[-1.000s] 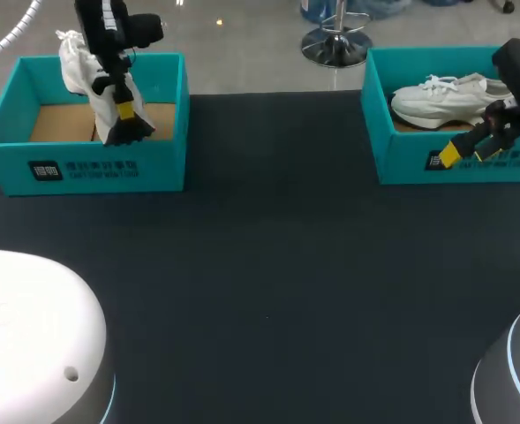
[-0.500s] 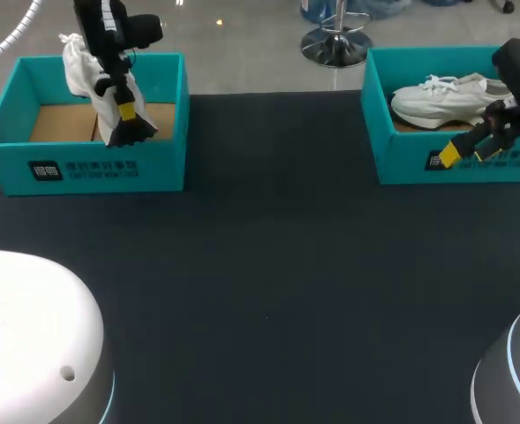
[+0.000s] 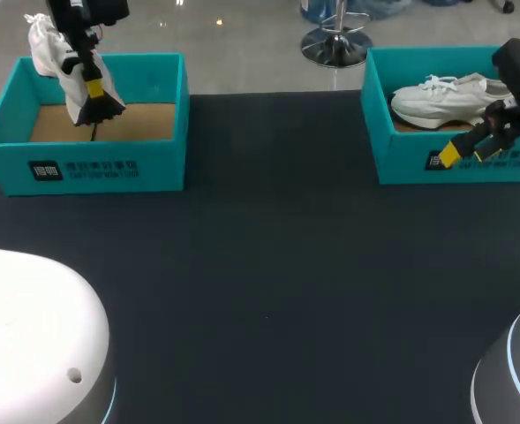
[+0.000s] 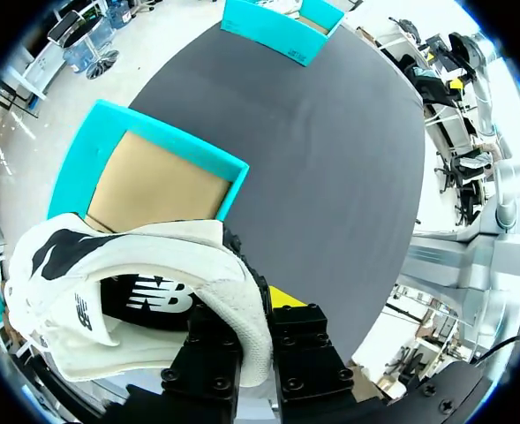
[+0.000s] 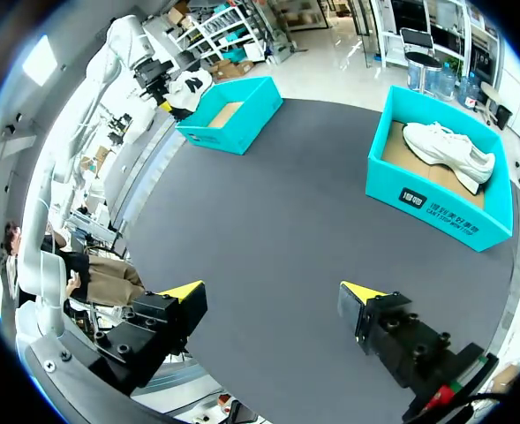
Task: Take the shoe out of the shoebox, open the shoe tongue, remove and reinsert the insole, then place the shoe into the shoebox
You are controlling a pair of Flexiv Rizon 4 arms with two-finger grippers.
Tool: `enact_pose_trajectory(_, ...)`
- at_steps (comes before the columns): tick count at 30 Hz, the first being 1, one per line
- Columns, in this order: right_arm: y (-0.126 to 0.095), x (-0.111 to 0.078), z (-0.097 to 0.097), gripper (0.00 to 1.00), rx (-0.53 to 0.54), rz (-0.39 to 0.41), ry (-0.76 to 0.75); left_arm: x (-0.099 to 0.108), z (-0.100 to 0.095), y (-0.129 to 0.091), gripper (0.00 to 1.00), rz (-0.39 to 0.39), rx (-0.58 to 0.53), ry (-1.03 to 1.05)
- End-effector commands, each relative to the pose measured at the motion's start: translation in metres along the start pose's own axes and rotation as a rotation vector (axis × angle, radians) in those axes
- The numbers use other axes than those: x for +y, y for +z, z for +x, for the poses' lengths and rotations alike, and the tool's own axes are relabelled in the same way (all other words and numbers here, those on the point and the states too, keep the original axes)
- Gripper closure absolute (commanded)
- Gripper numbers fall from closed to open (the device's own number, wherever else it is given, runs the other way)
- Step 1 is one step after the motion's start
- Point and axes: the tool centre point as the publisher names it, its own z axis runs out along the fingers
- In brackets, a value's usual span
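Note:
My left gripper [image 3: 90, 88] hangs over the back left part of the left teal shoebox [image 3: 109, 163], shut on a white shoe with black trim [image 3: 44, 44] lifted clear of the box. In the left wrist view the fingers [image 4: 260, 305] pinch the shoe's [image 4: 127, 283] side wall, and the shoebox [image 4: 154, 177] lies below with its cardboard floor bare. My right gripper [image 3: 461, 152] stands open in front of the right teal shoebox [image 3: 401, 150], which holds a second white shoe [image 3: 449, 99]. In the right wrist view the gripper [image 5: 271, 291] has nothing between its fingers.
Dark table surface [image 3: 268, 265] stretches between the two boxes. The right box [image 5: 440, 203] with its shoe [image 5: 449, 150] and the left box [image 5: 233, 115] both stand at the table's far edge. White robot housings sit at the near corners.
My left arm has raised the shoe and carried it left, from over the box's middle toward its back left corner. The right arm has not moved.

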Motion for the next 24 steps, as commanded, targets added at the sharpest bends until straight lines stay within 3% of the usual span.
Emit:
enact_pose_trajectory(1,0.001,0.001,0.000,0.00,-0.001,0.002,0.001,0.010,-0.031,-0.020,1.00,-0.012,0.054,0.009)
enact_pose_trajectory(9,0.001,0.001,0.000,0.00,-0.001,0.002,0.001,0.031,-0.060,-0.021,1.00,-0.014,0.058,-0.026)
enact_pose_trajectory(24,0.001,0.001,0.000,0.00,-0.001,0.002,0.001,0.060,-0.086,-0.013,1.00,-0.014,0.055,-0.092)
